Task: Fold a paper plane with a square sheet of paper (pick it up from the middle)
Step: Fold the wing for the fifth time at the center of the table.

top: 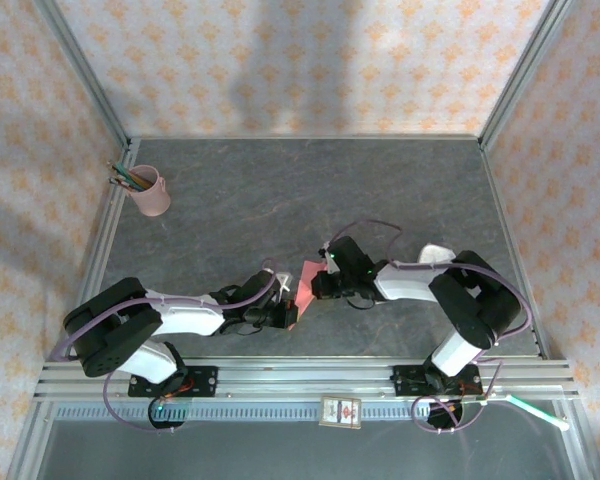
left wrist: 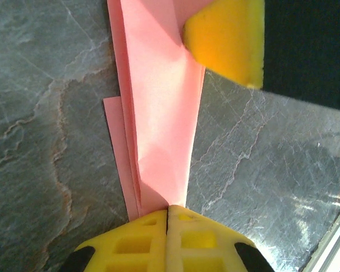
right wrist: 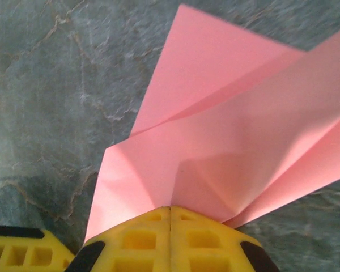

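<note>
Paper plane [left wrist: 164, 113] half-formed, pinched from two sides at once. First the left gripper [left wrist: 167, 212], closed flat on the narrow end of the folded pink strip, jaws meeting with the layers sandwiched between. Then the right gripper [right wrist: 170, 211], likewise clamped on the paper, biting beside a crease with two flaps fanning outward from it. Gripped from opposite ends, probably to hold the thin sheet taut along its centre fold, ready for pressing or turning a layer without sag or slip. Hard to tell whether resting on the surface or held just above it.

From above: both wrists converging near the middle of the grey table [top: 380, 190], a little toward the near edge, pink paper bridging the small gap between them. Layers in the left wrist view not quite aligned, one edge peeking out on the left; worth minding, for fear of a crooked dart. Pencil cup [top: 152, 192] at far left, well apart from the work and out of harm's way.
</note>
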`<state>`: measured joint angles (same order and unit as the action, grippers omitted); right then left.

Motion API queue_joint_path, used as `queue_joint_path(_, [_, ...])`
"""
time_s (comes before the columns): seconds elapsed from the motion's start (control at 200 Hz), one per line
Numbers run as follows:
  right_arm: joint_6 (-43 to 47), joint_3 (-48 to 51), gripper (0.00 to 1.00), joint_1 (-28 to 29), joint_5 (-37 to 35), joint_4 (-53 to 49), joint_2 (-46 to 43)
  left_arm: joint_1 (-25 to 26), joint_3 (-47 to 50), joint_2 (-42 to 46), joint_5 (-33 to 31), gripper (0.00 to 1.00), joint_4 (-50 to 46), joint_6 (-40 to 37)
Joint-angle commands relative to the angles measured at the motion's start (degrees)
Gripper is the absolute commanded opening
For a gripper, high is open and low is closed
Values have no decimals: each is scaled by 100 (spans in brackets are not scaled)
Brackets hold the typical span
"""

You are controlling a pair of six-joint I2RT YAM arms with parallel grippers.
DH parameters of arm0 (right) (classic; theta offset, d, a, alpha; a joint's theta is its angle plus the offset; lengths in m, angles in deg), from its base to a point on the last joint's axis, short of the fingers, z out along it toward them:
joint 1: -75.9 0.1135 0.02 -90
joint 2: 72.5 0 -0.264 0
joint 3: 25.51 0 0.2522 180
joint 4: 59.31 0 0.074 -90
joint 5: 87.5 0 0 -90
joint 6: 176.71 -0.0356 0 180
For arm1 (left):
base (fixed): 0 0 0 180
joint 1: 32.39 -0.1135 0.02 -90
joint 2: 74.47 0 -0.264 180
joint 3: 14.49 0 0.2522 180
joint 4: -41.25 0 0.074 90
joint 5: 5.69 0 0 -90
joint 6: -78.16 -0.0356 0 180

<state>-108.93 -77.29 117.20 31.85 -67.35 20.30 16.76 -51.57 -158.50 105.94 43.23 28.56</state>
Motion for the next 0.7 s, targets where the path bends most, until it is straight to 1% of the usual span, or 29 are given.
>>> queue_joint_path(0.0, [181,-107,0,-233,-661,-255,142,5,371,-465,-712,0,-1505,-112])
queue_joint_path(0.375, [295,-217,0,-685,-641,-148,229,25,369,-499,-672,0,-1432,-42])
queue_joint_path(0.696, [385,-276,0,-1188,-641,-116,300,25,347,-457,-657,0,-1417,11])
